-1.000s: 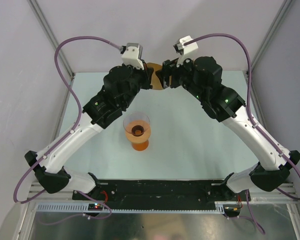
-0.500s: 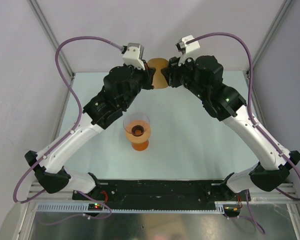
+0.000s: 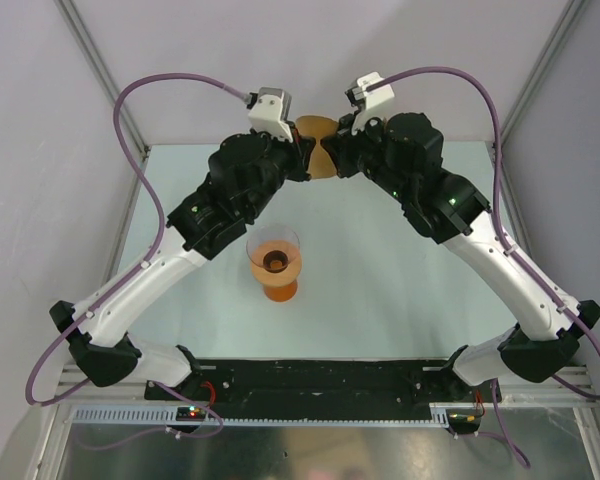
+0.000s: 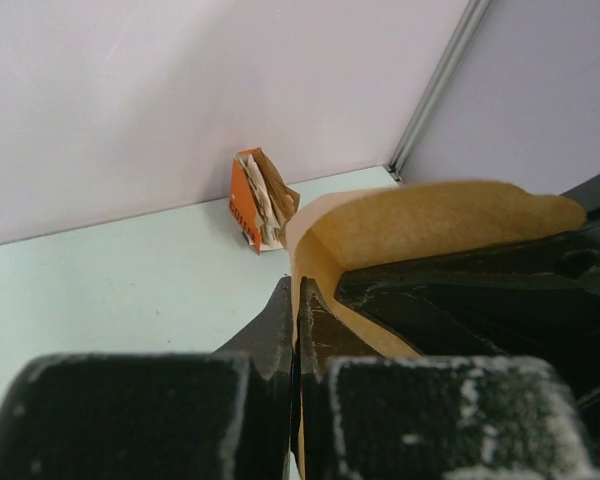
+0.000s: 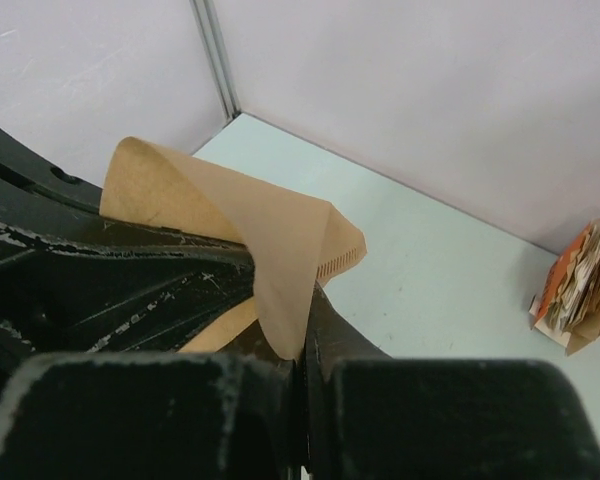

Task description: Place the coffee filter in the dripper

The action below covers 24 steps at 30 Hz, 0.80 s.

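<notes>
The coffee filter (image 3: 317, 130), a tan paper cone, hangs above the table's far middle between both grippers. My left gripper (image 3: 302, 160) is shut on its left edge; in the left wrist view the paper (image 4: 430, 225) runs out from between my closed left gripper (image 4: 297, 287). My right gripper (image 3: 327, 158) is shut on the opposite side, and in the right wrist view a fold of the filter (image 5: 270, 230) is pinched in the right gripper (image 5: 305, 305). The dripper (image 3: 274, 262), a peach-orange translucent funnel with a dark centre hole, stands apart, nearer the arm bases.
An upright bundle of brown-and-orange papers (image 4: 260, 200) (image 5: 585, 280) leans near the back wall. White walls and metal frame posts (image 5: 215, 55) close the table's far side. The pale table (image 3: 380, 270) spreads around the dripper.
My right gripper has closed from open onto the filter's right side. The filter now shows more above the two grippers. The left arm moved slightly to the right and the dripper stayed put.
</notes>
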Each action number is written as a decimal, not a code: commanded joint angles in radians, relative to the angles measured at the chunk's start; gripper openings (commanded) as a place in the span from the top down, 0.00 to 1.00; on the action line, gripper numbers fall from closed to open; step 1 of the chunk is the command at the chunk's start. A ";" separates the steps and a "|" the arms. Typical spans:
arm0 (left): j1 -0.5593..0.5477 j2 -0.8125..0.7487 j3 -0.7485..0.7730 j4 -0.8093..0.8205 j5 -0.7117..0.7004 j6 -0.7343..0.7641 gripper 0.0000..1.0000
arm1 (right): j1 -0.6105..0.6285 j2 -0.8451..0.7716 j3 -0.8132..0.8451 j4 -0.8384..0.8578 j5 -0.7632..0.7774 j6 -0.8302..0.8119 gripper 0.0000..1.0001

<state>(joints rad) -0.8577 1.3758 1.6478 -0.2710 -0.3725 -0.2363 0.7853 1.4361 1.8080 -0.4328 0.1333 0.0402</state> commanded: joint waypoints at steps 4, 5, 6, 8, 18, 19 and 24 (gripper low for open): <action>-0.013 -0.016 0.008 0.036 0.063 -0.012 1.00 | 0.010 0.004 0.048 0.029 -0.008 -0.004 1.00; -0.014 -0.023 0.003 0.035 0.076 -0.010 1.00 | 0.007 0.003 0.048 0.028 -0.011 -0.002 1.00; -0.014 -0.029 -0.002 0.035 0.087 -0.002 1.00 | 0.000 0.003 0.047 0.025 -0.013 0.000 1.00; -0.014 -0.056 -0.021 0.035 0.101 0.027 0.92 | -0.021 -0.004 0.045 0.016 -0.028 0.002 1.00; 0.148 -0.364 -0.224 -0.026 0.707 0.331 0.31 | -0.382 -0.133 -0.166 0.142 -0.928 0.103 1.00; 0.185 -0.381 -0.231 -0.055 0.768 0.348 0.28 | -0.412 -0.133 -0.177 0.176 -1.014 0.130 1.00; 0.287 -0.395 -0.238 -0.283 1.003 0.521 0.22 | -0.481 -0.125 -0.232 0.375 -1.379 0.303 1.00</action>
<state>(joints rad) -0.6205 0.9752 1.4204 -0.3820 0.3389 0.0998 0.3218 1.3293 1.6005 -0.2741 -0.8265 0.1902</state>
